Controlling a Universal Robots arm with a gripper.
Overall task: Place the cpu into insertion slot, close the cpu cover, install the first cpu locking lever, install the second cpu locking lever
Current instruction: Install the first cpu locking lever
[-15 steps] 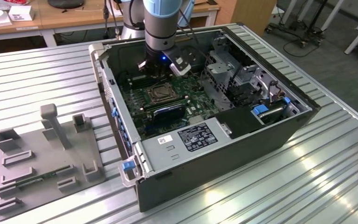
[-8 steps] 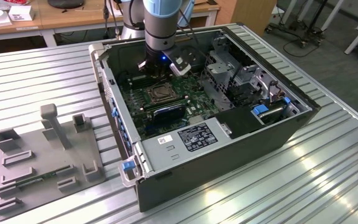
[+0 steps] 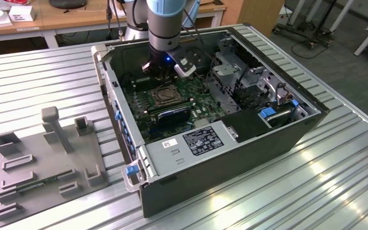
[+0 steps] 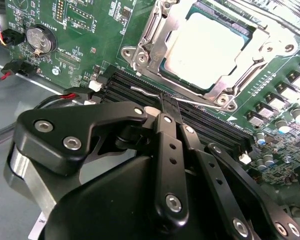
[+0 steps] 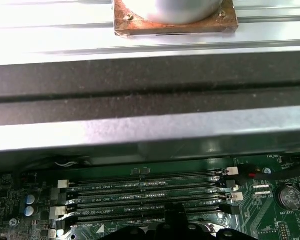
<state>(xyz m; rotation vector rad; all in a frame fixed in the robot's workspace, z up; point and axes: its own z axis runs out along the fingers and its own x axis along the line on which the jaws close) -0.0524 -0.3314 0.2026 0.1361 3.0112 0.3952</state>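
On the exterior view's left, a grey fixture [image 3: 43,158] with upright holders lies on the ribbed metal surface [image 3: 337,158], well apart from the work. To its right stands the open computer case [image 3: 222,167], and the arm reaches down into its far end, with the gripper [image 3: 155,72] low over the green motherboard. In that view the insertion slot [image 3: 165,96] lies just beside the gripper, a little toward the exterior view's right and nearer the camera. In the second wrist view a round coin battery [image 4: 40,39] sits on the board, off to the side of the gripper [image 4: 169,107]. Its black fingers are drawn together into a narrow tip, with nothing visibly held between them. That tip meets a thin wire locking lever [image 4: 190,100], which runs along the edge of the socket that faces the gripper, parallel to the long black memory slots [image 4: 210,130] under the tip. The lever's long axis therefore crosses the line of the fingers rather than following it. Beyond the lever the cpu [image 4: 210,47] already sits flat in the socket, its dull silver top showing through the cut-out of the cpu cover [image 4: 267,47], which lies down over it. I cannot tell whether the lever is hooked under its catch. The socket lies straight ahead of the fingertips, just past the lever.
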